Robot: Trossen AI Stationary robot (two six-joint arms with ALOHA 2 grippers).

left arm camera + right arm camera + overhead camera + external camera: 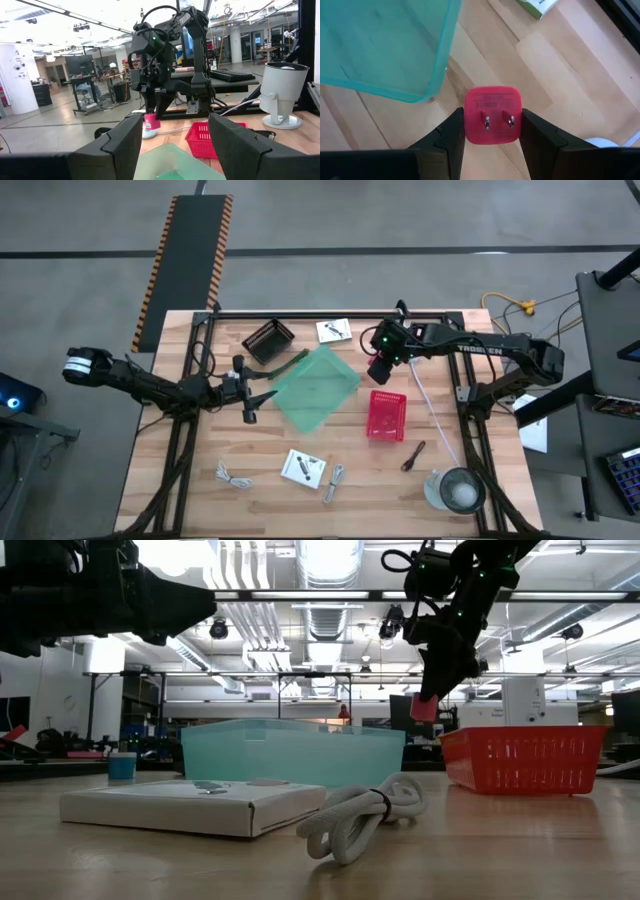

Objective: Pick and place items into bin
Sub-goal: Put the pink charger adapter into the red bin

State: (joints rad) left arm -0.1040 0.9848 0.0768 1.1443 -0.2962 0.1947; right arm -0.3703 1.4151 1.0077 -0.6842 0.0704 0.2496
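Right end effector (492, 131) grips my red plug adapter (493, 121) by its flat sides, raised above the table (200, 470) just beside the green bin (316, 388); I judge it light, rigid, slick plastic, prongs facing the wrist camera, short body.

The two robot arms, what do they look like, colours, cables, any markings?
Both arms are dark, slim and jointed. The right arm carries pale lettering along its forearm, small green lights glowing near the wrist, and black cables looping over it. The left arm ends in a white, ring-banded section at its outer end. The right gripper has two broad, dark, angular fingers; the left gripper matches it.
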